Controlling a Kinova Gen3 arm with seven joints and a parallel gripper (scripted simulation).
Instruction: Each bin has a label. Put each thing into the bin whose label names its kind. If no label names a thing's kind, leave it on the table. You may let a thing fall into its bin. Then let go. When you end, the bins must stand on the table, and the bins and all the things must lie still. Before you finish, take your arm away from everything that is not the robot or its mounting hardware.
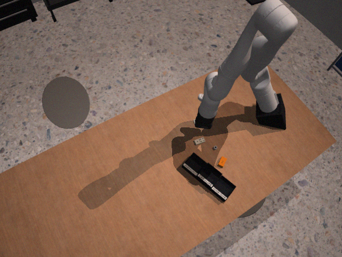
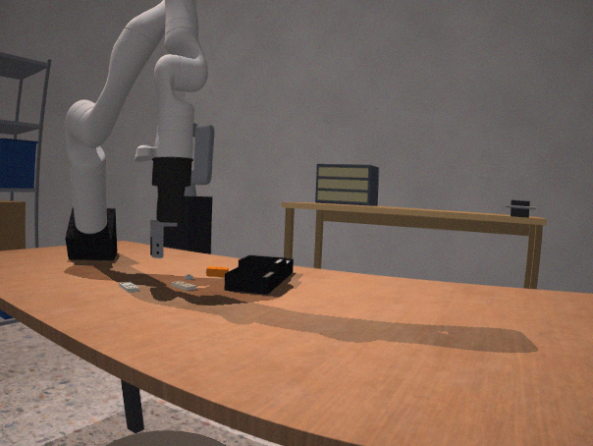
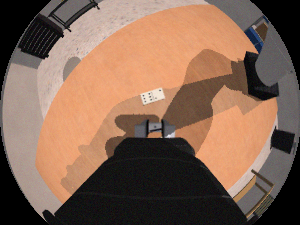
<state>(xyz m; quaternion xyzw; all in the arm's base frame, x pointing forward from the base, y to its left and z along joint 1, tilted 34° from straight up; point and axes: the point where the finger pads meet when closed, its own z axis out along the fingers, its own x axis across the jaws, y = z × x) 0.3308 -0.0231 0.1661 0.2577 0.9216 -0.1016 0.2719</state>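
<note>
My gripper (image 2: 157, 251) (image 3: 155, 125) is raised above the table, its two fingers partly apart and closed on a small grey part (image 3: 155, 127); its exact kind is hard to tell. A white domino (image 2: 129, 286) (image 3: 152, 96) lies on the table below and beside it. Another pale domino (image 1: 199, 140) (image 2: 184, 285) lies nearer the bins. A small grey part (image 1: 215, 147) (image 2: 189, 277) with a dark centre and an orange block (image 1: 222, 162) (image 2: 217, 271) lie beside the black bins (image 1: 230, 185) (image 2: 245, 282). Three white labels face outward; I cannot read them surely.
The three bins stand in a joined slanting row, with the orange block close to their arm-side edge. The arm's black base (image 1: 272, 119) (image 2: 91, 246) stands on the wooden table (image 1: 127, 226) (image 2: 393, 393). The arm's shadow falls over both dominoes.
</note>
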